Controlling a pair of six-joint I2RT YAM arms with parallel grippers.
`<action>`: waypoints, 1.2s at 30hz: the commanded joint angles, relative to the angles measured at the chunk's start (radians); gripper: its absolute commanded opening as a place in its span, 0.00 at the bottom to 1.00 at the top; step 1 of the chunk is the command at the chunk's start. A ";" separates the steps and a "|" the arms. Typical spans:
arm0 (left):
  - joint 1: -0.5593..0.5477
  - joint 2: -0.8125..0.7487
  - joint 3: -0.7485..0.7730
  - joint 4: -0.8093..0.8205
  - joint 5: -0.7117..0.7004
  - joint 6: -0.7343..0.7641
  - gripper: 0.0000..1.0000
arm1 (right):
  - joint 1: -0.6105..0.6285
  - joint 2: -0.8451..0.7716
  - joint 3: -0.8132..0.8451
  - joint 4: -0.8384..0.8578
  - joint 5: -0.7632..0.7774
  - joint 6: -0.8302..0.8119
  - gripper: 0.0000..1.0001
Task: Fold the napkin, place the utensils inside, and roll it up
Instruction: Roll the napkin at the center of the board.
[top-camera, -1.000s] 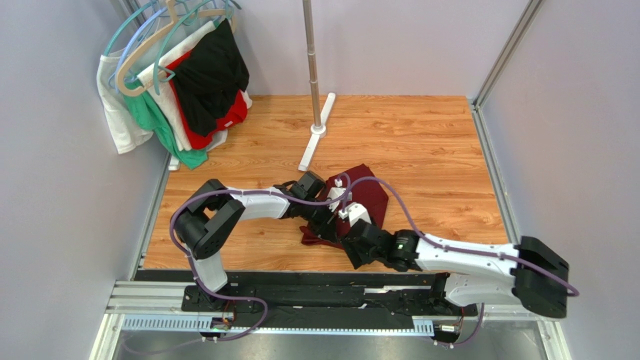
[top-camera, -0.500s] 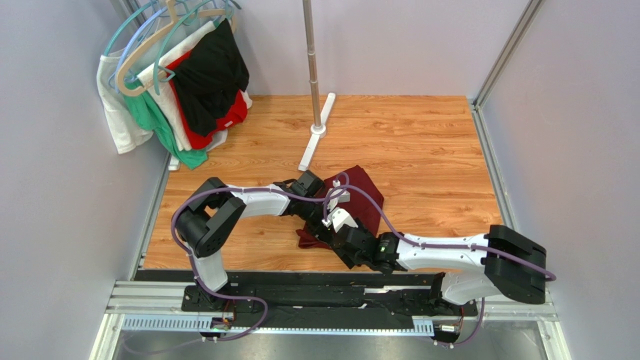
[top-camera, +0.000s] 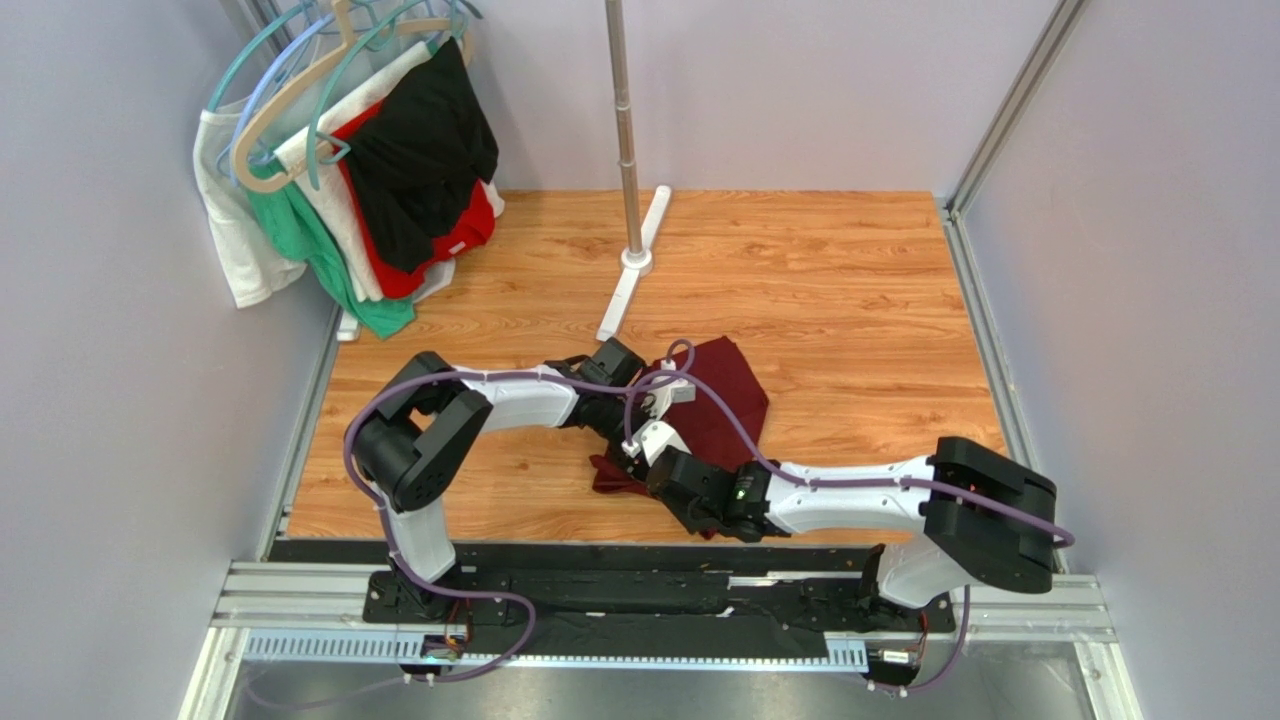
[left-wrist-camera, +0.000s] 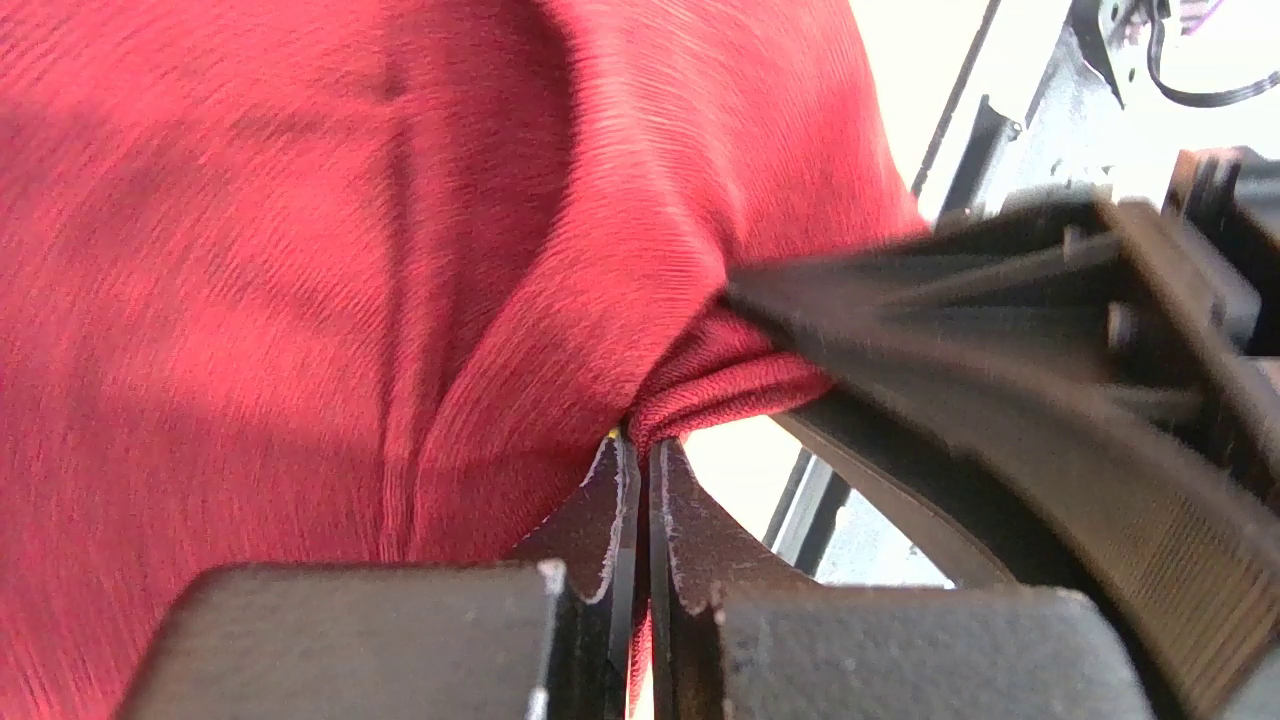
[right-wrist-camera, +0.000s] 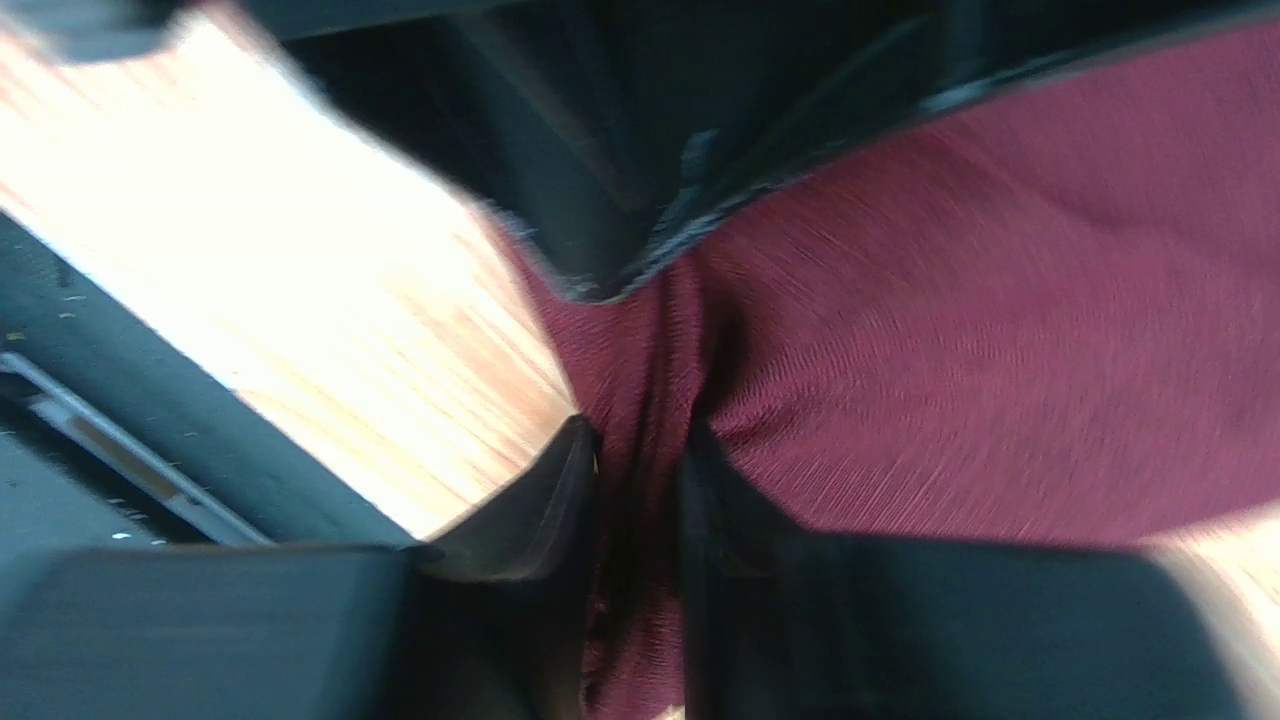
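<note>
The napkin is seen lying crumpled on the wooden worktop, near the front edge and about midway across, and its near-left part is reached by both arms. The left hand is pressed together, and a bunched fold of the maroon cloth is pinched at its tips. The right hand is set against it from the opposite side. Its fingers are closed on a ridge of the cloth, by which the narrow gap between them is filled, though that view is blurred. Hung garments are seen at the far left corner.
</note>
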 joint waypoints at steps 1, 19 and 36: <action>0.000 -0.010 0.011 -0.027 -0.004 -0.002 0.00 | -0.011 0.075 -0.024 -0.013 -0.105 0.067 0.09; 0.104 -0.192 0.012 0.050 -0.062 -0.128 0.54 | -0.123 -0.053 -0.156 0.094 -0.333 0.157 0.00; 0.147 -0.372 -0.198 0.473 -0.050 -0.131 0.58 | -0.387 -0.093 -0.317 0.356 -0.680 0.289 0.00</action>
